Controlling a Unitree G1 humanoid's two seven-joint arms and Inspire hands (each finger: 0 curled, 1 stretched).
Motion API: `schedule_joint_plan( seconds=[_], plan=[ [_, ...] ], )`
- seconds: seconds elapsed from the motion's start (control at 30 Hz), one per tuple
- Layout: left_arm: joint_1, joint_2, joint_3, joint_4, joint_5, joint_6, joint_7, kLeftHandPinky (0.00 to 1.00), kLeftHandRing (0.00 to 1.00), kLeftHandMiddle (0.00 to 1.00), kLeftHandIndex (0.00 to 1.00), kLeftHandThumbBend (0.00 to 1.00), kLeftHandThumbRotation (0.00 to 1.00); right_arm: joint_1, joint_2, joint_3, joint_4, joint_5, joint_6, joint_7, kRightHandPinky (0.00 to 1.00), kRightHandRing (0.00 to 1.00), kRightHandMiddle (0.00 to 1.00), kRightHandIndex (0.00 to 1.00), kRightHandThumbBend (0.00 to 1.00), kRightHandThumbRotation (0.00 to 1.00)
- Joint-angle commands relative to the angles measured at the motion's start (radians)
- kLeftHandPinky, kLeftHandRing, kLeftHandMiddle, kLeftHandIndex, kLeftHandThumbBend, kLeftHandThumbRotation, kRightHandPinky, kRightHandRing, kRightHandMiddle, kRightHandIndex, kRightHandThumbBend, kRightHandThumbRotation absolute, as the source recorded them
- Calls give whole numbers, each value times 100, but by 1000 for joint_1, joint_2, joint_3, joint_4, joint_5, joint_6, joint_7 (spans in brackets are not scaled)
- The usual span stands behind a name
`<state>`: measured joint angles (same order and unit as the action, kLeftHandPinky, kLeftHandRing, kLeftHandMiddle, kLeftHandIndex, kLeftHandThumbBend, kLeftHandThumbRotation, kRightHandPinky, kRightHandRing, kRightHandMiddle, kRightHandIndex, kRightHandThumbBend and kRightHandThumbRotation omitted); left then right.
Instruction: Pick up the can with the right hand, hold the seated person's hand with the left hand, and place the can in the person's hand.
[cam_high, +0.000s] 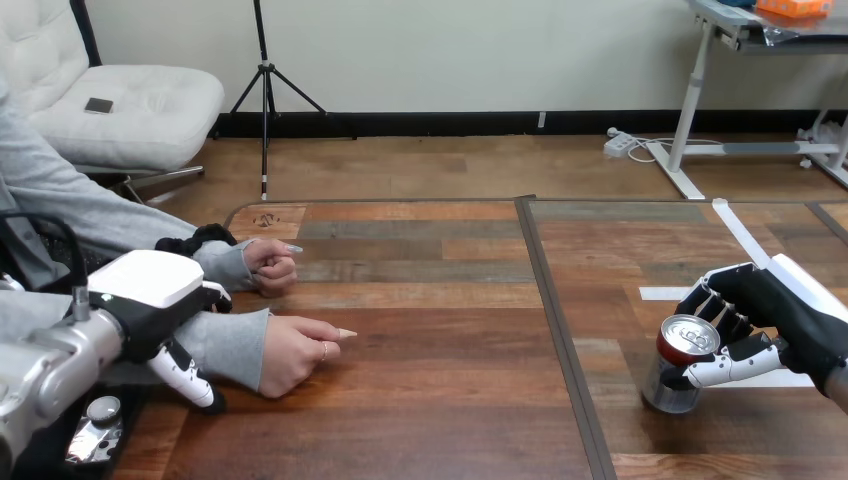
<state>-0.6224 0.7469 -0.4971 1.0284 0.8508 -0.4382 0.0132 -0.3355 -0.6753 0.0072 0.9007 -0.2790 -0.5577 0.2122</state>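
A silver can (672, 385) with a red rim stands upright on the table (430, 400) at the right. My right hand (790, 315) wraps it from the right, fingers behind it and thumb across its front. At the left, the person's nearer hand (295, 352) rests on the table, loosely fisted, one finger pointing right. My left hand (150, 285) sits over that arm's grey sleeve just behind the wrist, with the thumb down the near side and the fingers over the far side. The person's farther hand (270, 265) lies fisted on the table behind it.
A dark seam (560, 330) runs front to back between the person's hands and the can. White tape strips (740, 235) lie on the table's right part, behind and under my right hand. Bare wood stretches between the nearer hand and the can.
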Motion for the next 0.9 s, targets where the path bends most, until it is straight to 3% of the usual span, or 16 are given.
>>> schedule_joint_plan(
  seconds=[0.0, 0.33, 0.87],
  plan=[
    [-34, -26, 16, 38, -41, 51, -71, 60, 73, 77, 78, 100, 22, -79, -25, -18, -38, 20, -27, -14, 34, 37, 41, 43, 76, 0],
    [-42, -38, 19, 41, -99, 89, -138, 49, 62, 69, 72, 100, 3, -79, -24, -21, -44, 27, -22, -8, 33, 36, 40, 43, 75, 0],
    [-52, -35, 14, 56, -118, 78, -155, 36, 45, 54, 59, 93, 0, -84, -24, -22, -34, 30, -29, -15, 33, 36, 40, 43, 76, 0]
  ],
)
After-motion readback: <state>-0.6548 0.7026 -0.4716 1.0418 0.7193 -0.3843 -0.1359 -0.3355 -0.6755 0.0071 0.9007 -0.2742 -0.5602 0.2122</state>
